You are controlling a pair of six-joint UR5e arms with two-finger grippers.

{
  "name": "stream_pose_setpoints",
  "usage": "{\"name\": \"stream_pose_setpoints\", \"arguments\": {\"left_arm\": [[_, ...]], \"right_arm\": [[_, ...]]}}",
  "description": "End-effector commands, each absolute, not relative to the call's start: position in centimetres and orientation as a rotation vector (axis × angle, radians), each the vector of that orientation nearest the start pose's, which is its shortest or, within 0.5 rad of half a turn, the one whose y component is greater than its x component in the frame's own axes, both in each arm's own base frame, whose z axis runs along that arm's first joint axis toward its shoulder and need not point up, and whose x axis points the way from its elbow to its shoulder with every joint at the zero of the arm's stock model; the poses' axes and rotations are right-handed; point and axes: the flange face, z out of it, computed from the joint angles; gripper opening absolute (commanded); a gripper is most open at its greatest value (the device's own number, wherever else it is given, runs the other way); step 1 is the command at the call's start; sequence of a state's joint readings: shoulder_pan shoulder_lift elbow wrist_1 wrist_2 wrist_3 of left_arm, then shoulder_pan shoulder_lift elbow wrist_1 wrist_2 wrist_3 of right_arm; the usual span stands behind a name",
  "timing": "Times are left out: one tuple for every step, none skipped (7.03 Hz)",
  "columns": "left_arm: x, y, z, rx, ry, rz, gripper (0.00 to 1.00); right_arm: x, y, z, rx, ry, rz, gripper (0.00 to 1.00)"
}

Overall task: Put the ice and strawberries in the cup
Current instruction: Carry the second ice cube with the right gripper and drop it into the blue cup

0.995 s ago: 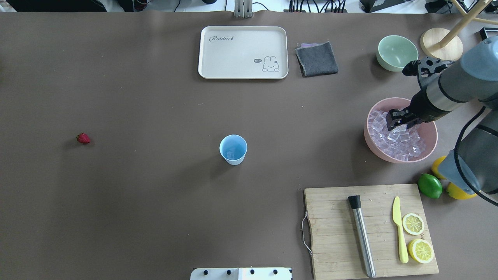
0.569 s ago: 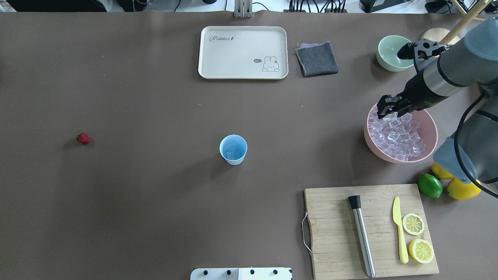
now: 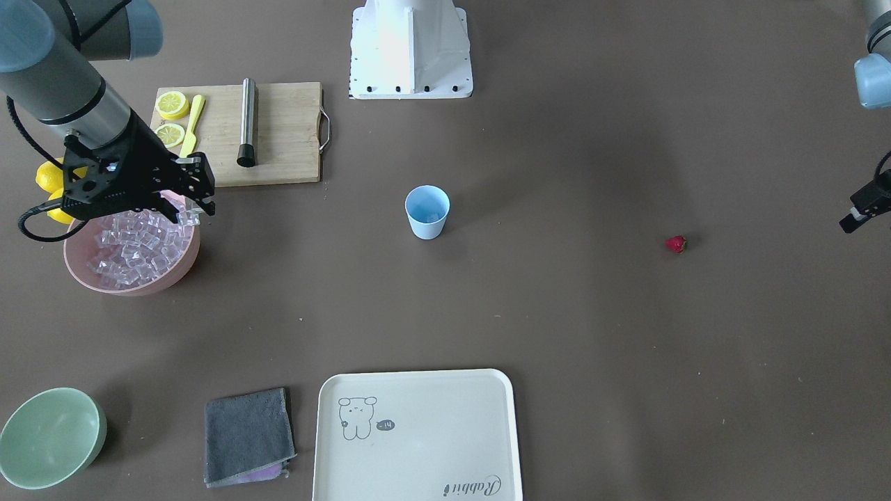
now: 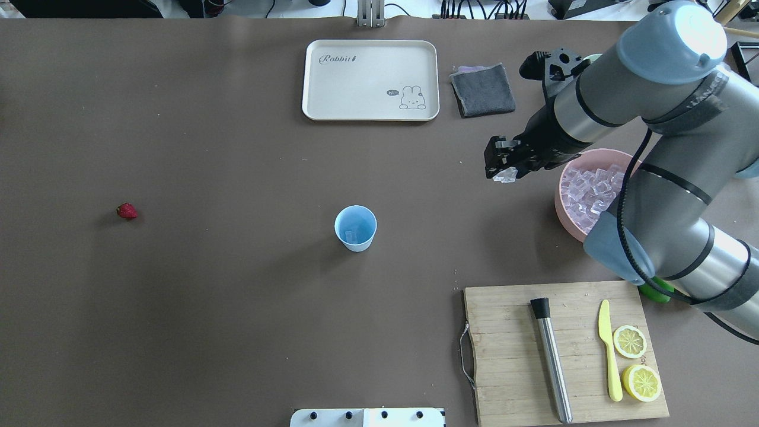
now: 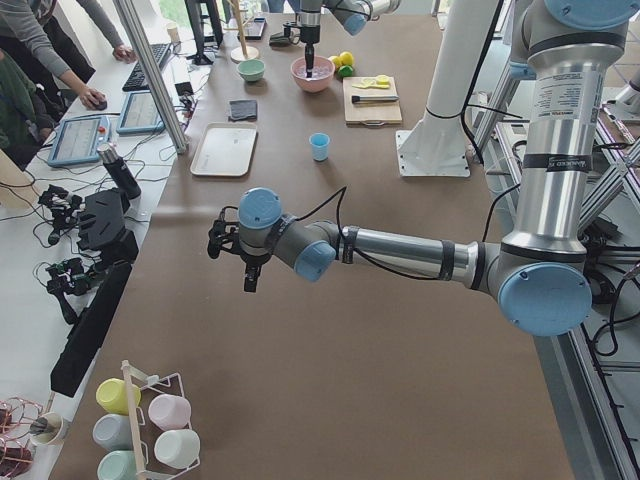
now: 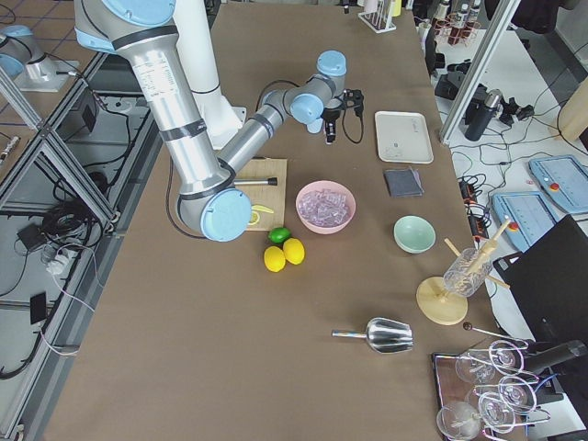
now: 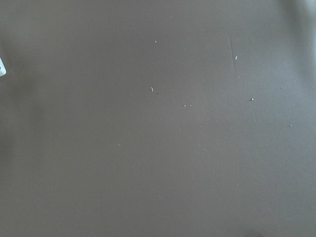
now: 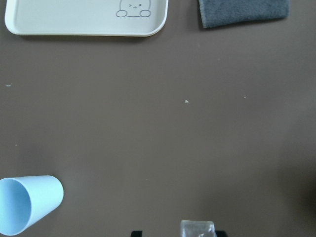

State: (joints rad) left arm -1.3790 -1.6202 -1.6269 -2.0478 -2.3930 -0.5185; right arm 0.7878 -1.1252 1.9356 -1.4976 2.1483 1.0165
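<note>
In the front-facing view, the right pincer (image 3: 192, 211) hangs at the pink bowl's (image 3: 182, 268) rim on the side toward the cup (image 3: 427, 211). Its fingers are closed on two ice cubes (image 3: 185, 218), held clear of the heaped ice (image 3: 129, 247), evidently for carrying across. The strawberry (image 3: 675, 243) lies alone on the desk (image 3: 557, 313), well apart from the cup on its far side. The left pincer (image 3: 855, 214) shows only at the view's edge, and its opening cannot be told.

Overhead, the loaded pincer is over bare desk between bowl and cup. The cup stands upright, with what looks like one cube inside. Nothing blocks the straight path. The rabbit tray (image 4: 370, 80) and grey cloth (image 4: 483, 89) lie farther off, and the cutting board (image 4: 510, 356) with its muddler (image 4: 551, 359) lies nearer.

From the left side view, the left arm reaches low over empty desk.

From the right side view, a lime (image 6: 279, 235), a metal scoop (image 6: 386, 335) and a green bowl (image 6: 414, 233) sit away from the route.

The left wrist view shows only desk.

The right wrist view has the ice clamped at the bottom edge and the cup at lower left, so the carry probably needs to veer that way.
</note>
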Motion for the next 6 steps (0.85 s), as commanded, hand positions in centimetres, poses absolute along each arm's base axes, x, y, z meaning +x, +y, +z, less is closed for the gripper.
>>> {"name": "stream_pose_setpoints", "arguments": {"left_arm": [[4.2, -53.3, 54.9, 0.235, 0.936, -0.061, 0.97], [4.2, -53.4, 55.2, 0.231, 0.934, -0.060, 0.97], [4.2, -53.3, 55.4, 0.229, 0.933, -0.060, 0.97], [4.2, -53.2, 55.5, 0.226, 0.934, -0.060, 0.97], [4.2, -53.1, 55.7, 0.225, 0.932, -0.061, 0.97], [4.2, -53.1, 55.7, 0.224, 0.932, -0.062, 0.97]], "right_arm": [[-42.3, -43.8, 18.5, 0.124, -1.033, 0.000, 0.00], [-45.9, -43.6, 15.9, 0.129, -1.037, 0.011, 0.00], [-49.3, -42.3, 14.2, 0.128, -1.035, 0.034, 0.00], [-51.7, -40.5, 14.3, 0.153, -1.011, 0.041, 0.00], [-52.8, -40.1, 13.9, 0.170, -1.003, 0.043, 0.00], [-54.2, -40.7, 13.6, 0.166, -0.991, 0.043, 0.00]]}}
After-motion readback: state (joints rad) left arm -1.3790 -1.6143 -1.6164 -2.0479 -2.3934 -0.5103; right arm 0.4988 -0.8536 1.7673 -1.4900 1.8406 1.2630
